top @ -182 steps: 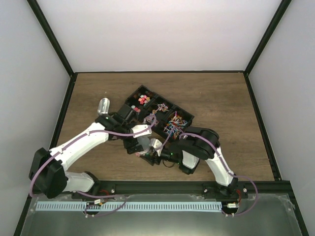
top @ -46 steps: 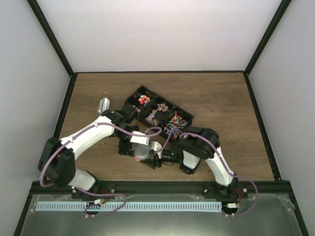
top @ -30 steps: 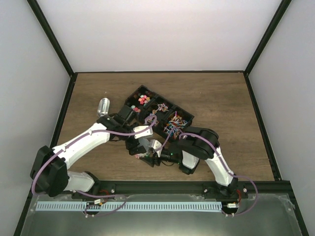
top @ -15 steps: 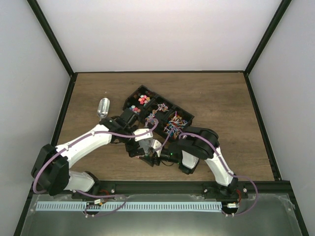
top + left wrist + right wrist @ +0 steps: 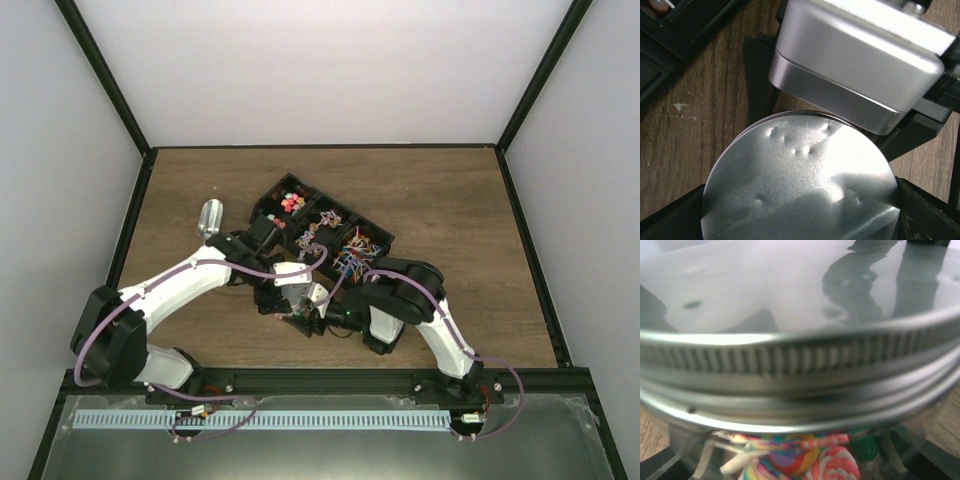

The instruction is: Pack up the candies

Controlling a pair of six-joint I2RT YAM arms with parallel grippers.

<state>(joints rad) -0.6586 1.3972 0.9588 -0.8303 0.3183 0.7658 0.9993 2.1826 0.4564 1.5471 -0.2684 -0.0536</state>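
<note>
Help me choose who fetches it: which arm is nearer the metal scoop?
Left. The left arm runs close beside the scoop toward the jar; the right arm meets the jar from the opposite side, farther from the scoop.

I can read no writing, brand, number or sign from here: none on the lid (image 5: 800,185), the jar (image 5: 685,452), the candies (image 5: 812,462) or the black tray (image 5: 345,209)

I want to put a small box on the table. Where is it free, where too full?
Widest free wood on the table: right side, between the black tray and the right wall. Bare strip between tray and back wall. Small patch: far-left corner, beyond the metal scoop. Crowded: near centre, where left arm and right arm meet at the jar.
</note>
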